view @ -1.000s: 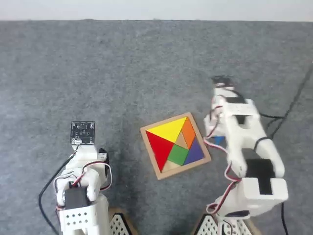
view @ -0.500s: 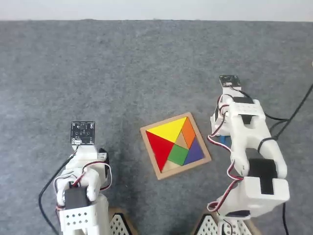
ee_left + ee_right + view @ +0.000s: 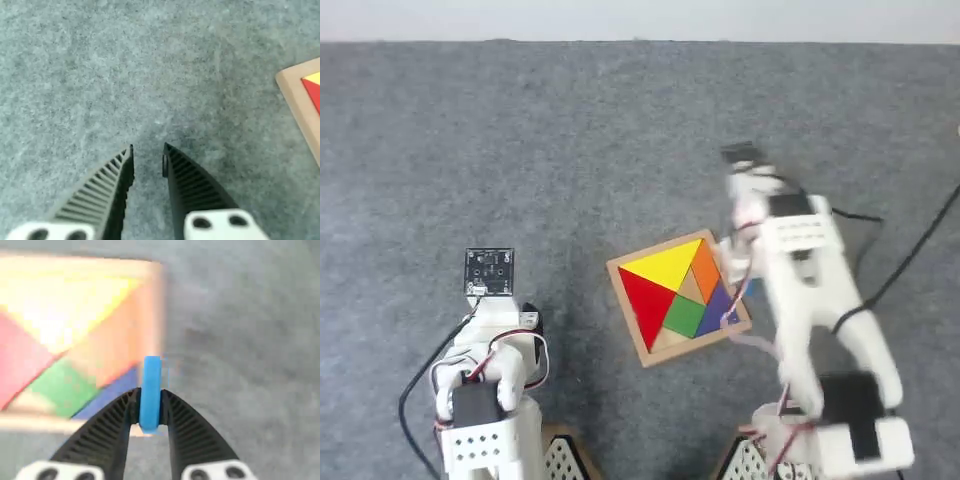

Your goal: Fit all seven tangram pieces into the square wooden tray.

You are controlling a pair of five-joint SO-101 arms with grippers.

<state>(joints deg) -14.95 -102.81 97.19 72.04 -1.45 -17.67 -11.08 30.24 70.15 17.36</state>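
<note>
Right arm (image 3: 805, 270) swinging in from worktop's right side toward wooden tray (image 3: 297, 102). Right gripper (image 3: 150, 400) pinching blue tangram piece (image 3: 151, 385) edge-up, likely for lowering into tray. Tray sitting mid-worktop. Left gripper (image 3: 147, 150) idling, fingers slightly parted, empty.

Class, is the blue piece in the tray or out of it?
Out: the right gripper holds the blue piece on edge beside the tray.
</note>
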